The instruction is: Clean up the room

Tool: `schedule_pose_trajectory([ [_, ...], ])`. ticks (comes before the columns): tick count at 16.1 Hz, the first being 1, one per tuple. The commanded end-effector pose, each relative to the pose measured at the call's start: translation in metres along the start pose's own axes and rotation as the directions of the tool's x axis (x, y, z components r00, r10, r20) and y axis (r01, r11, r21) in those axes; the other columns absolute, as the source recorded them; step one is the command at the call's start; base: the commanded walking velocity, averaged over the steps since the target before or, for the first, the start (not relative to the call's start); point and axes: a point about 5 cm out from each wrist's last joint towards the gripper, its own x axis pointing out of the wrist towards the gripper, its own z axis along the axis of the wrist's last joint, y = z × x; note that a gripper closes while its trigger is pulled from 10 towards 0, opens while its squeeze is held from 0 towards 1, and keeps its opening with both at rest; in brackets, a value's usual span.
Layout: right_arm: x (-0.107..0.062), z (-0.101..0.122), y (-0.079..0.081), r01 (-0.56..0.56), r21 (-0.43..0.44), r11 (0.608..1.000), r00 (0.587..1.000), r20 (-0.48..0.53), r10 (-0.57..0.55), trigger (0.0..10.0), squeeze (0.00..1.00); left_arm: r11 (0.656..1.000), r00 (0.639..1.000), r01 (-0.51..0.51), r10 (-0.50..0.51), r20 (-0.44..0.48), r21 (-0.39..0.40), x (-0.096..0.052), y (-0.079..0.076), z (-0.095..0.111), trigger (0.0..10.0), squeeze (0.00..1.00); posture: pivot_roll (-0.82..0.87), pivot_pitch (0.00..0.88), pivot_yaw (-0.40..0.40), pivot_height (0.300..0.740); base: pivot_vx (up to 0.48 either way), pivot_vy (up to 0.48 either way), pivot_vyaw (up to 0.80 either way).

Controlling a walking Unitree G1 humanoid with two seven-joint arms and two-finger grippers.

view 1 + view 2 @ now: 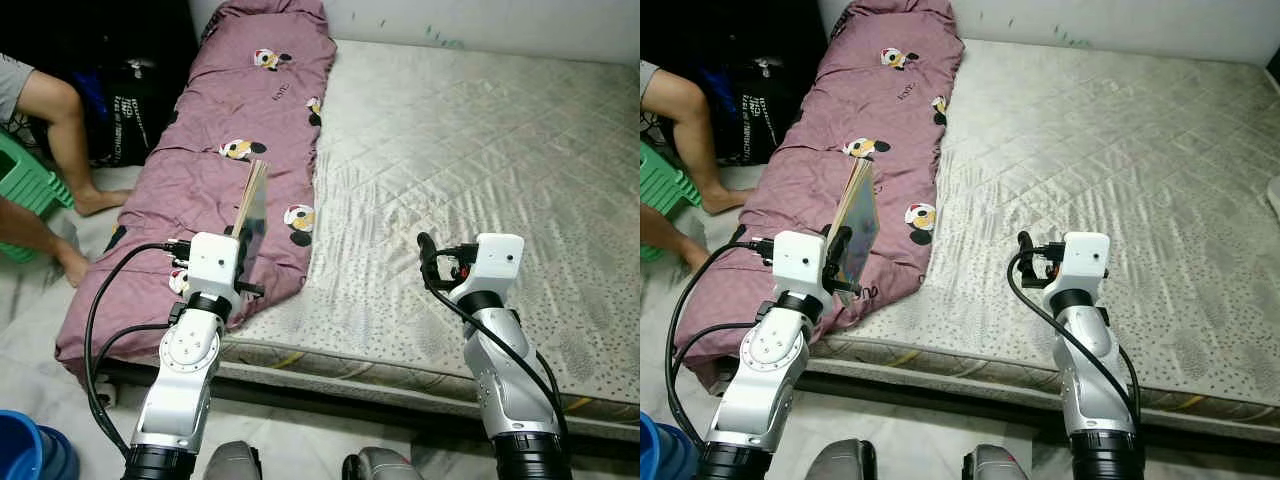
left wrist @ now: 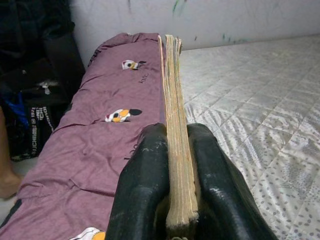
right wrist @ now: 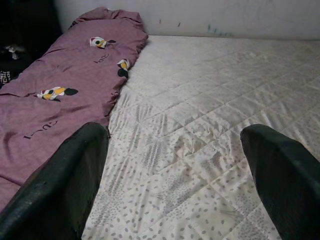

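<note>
My left gripper (image 2: 172, 150) is shut on a thin book (image 2: 174, 100) with yellowed page edges, held upright on its edge. The book (image 1: 250, 200) stands above the near part of a purple quilt (image 1: 230, 130) printed with cartoon figures. This quilt lies folded along the left side of a bare grey patterned mattress (image 1: 470, 160). My right gripper (image 3: 175, 150) is open with nothing between its fingers, hovering over the mattress (image 3: 200, 100) near its front edge, to the right of the quilt.
A person's legs (image 1: 60, 130) and a green plastic stool (image 1: 25, 185) are on the floor at the left. Black bags (image 1: 130, 95) stand beside the quilt's far end. A blue bucket (image 1: 30, 450) sits at the lower left. A white wall runs behind the bed.
</note>
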Motion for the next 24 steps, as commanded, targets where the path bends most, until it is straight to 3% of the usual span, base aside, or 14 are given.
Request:
schedule_pose_trajectory([
  [1, -0.001, -0.003, -0.001, -0.002, -0.005, 1.000, 1.000, -0.021, 0.002, 10.0, 0.00, 1.000, 1.000, 0.009, -0.009, 0.030, 0.003, 0.002, -0.001, 0.007, 10.0, 0.00, -0.03, 0.095, -0.007, 0.740, 0.000, -0.274, 0.00],
  [10, 0.000, -0.003, -0.001, -0.007, -0.012, 1.000, 1.000, -0.027, 0.007, 10.0, 0.00, 1.000, 0.999, 0.005, -0.005, 0.035, -0.005, 0.002, -0.001, 0.008, 10.0, 0.00, -0.03, 0.097, -0.008, 0.740, 0.000, -0.028, 0.00],
  [15, -0.001, -0.004, -0.004, -0.005, -0.019, 1.000, 1.000, -0.027, 0.004, 10.0, 0.00, 1.000, 1.000, 0.008, -0.008, 0.027, -0.002, 0.000, 0.001, 0.006, 10.0, 0.00, -0.03, 0.088, -0.009, 0.740, 0.000, -0.316, -0.24],
  [19, -0.010, -0.006, -0.013, 0.008, -0.054, 0.999, 1.000, -0.021, -0.009, 10.0, 0.00, 0.999, 0.999, -0.033, 0.033, -0.001, 0.000, -0.007, 0.011, 0.000, 10.0, 0.00, -0.03, 0.083, -0.006, 0.740, 0.000, -0.318, 0.00],
  [24, -0.019, -0.006, -0.016, 0.013, -0.049, 0.999, 1.000, -0.017, -0.014, 10.0, 0.00, 0.999, 0.999, -0.045, 0.045, -0.023, -0.009, -0.012, 0.011, -0.004, 10.0, 0.00, -0.05, 0.079, 0.015, 0.740, 0.000, -0.319, 0.00],
])
